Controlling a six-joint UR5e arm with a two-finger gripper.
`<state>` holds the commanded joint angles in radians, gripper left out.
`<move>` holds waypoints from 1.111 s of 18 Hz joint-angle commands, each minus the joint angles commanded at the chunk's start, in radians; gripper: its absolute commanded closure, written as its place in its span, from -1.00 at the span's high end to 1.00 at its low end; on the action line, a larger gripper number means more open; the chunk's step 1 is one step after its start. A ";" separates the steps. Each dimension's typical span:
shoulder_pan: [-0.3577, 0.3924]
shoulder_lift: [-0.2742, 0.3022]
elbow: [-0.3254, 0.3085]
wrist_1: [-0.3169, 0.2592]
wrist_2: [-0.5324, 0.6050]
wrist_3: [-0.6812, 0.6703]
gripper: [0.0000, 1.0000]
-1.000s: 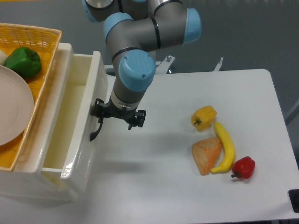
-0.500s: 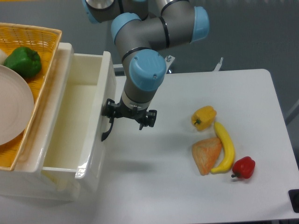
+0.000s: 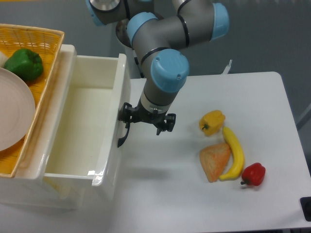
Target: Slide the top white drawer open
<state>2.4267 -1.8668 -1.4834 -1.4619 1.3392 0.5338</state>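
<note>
Just beside the drawer front, the black two-finger pincer (image 3: 146, 122) hung from the grey-and-blue arm, one finger at the curved black handle (image 3: 123, 136) and the other standing free over the white tabletop (image 3: 204, 204); whether it was clenched on the handle or merely hooked behind it could not be told from above. The top white drawer (image 3: 82, 121), a glossy cream-white box, stood pulled well out from its cabinet at the left edge of the view, its bare inside showing. Its front panel faced right, toward the middle of the tabletop, and that panel's long axis ran from the far side to the near side of the view, with the handle on its outer face. Along the drawer's left side, on top of the cabinet, sat a yellow wicker basket (image 3: 46, 43) holding a green bell pepper (image 3: 23, 64) and a pale round plate (image 3: 14, 116). Well apart to the right lay a yellow bell pepper (image 3: 212, 122), a yellow banana (image 3: 234, 153), an orange wedge-shaped piece (image 3: 214, 161) touching the banana, and a red bell pepper (image 3: 253, 174) at the banana's near end. The tabletop between the drawer front and this group was bare.
</note>
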 joint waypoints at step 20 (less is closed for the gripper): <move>0.077 -0.018 0.005 0.023 0.000 0.023 1.00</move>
<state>2.5034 -1.8853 -1.4788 -1.4389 1.3392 0.5568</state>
